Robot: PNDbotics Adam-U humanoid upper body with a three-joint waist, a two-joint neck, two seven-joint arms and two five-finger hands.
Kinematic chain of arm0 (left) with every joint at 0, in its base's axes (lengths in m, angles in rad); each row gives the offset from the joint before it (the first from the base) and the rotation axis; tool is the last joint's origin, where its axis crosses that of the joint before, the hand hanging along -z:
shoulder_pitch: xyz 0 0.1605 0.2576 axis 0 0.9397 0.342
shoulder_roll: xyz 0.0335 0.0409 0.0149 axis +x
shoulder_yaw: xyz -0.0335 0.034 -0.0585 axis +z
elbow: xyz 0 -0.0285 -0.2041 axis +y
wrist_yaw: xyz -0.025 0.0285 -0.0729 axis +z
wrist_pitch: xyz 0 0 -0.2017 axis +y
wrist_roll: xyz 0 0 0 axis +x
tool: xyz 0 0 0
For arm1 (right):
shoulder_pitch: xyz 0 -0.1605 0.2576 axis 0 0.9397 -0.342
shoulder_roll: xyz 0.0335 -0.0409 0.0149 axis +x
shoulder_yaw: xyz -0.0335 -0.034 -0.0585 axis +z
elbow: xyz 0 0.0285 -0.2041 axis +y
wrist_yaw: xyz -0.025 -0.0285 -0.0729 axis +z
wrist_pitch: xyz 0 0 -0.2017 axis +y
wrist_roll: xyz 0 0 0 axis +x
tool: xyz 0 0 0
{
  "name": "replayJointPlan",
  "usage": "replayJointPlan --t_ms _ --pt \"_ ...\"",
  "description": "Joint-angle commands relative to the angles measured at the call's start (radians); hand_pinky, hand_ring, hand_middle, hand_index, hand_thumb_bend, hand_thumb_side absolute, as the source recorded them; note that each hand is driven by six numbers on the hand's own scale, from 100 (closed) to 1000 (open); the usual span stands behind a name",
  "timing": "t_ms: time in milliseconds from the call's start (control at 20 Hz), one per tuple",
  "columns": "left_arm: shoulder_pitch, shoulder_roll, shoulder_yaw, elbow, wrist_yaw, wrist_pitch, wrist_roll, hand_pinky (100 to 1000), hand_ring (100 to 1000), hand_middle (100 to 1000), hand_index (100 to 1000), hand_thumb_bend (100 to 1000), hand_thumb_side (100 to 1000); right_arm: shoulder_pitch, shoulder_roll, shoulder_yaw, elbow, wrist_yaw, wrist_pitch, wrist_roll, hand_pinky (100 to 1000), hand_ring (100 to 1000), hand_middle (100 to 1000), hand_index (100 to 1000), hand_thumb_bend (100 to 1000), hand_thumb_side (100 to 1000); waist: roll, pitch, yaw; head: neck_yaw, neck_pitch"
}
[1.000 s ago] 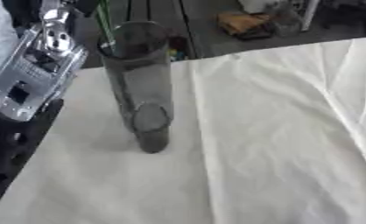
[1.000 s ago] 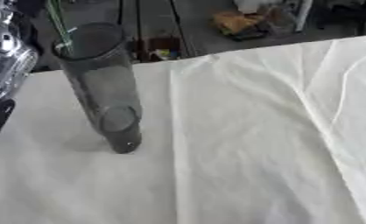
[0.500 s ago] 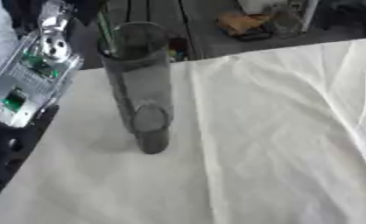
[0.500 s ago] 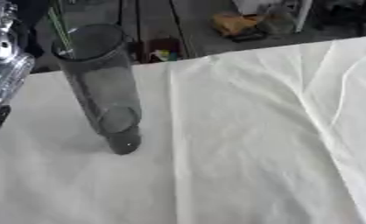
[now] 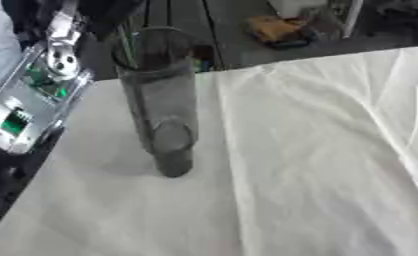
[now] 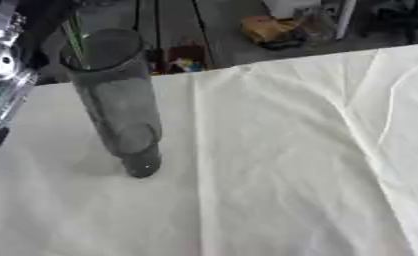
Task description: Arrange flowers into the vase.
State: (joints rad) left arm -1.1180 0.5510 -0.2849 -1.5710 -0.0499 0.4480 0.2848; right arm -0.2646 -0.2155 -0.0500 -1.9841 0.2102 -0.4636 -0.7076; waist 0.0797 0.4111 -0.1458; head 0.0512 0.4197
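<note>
Left arm (image 5: 37, 90) up beside the tall glass vase (image 5: 160, 105), green stem (image 6: 75, 37) at its rim; hand's grip — cannot tell.

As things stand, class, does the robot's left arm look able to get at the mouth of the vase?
Probably yes: the left arm sits right beside the vase, a green stem already at its rim, and nothing stands between them.

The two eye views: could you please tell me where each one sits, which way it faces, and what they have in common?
Left eye view: in the robot's head, looking down at the grey vase on the white cloth; the left arm runs up the left edge.
Right eye view: beside it, same downward look; only a sliver of that arm shows.
Shared: vase, cloth, a thin green stem at the vase's mouth, floor clutter beyond the table.
</note>
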Motion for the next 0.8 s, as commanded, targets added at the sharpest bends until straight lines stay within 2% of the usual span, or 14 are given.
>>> replayJointPlan --t_ms 50,350,800 --pt "-0.014 0.034 0.006 -0.028 -0.019 0.002 -0.021 492 787 772 851 100 675 -0.008 -0.008 -0.008 -0.016 0.004 -0.012 -0.014 722 779 530 836 100 1000 -0.006 -0.025 0.002 -0.001 -0.013" --pt "-0.007 0.040 0.002 -0.043 -0.042 0.004 -0.045 519 810 806 897 100 704 -0.008 -0.007 -0.008 -0.016 0.003 -0.011 -0.015 721 778 529 835 100 1000 -0.007 -0.024 0.002 -0.003 -0.019" --pt "0.014 0.063 -0.005 -0.069 -0.079 0.017 -0.082 565 836 833 912 100 723 -0.007 -0.006 -0.009 -0.016 0.004 -0.010 -0.014 721 779 528 835 100 1000 -0.008 -0.022 0.006 -0.007 -0.021"
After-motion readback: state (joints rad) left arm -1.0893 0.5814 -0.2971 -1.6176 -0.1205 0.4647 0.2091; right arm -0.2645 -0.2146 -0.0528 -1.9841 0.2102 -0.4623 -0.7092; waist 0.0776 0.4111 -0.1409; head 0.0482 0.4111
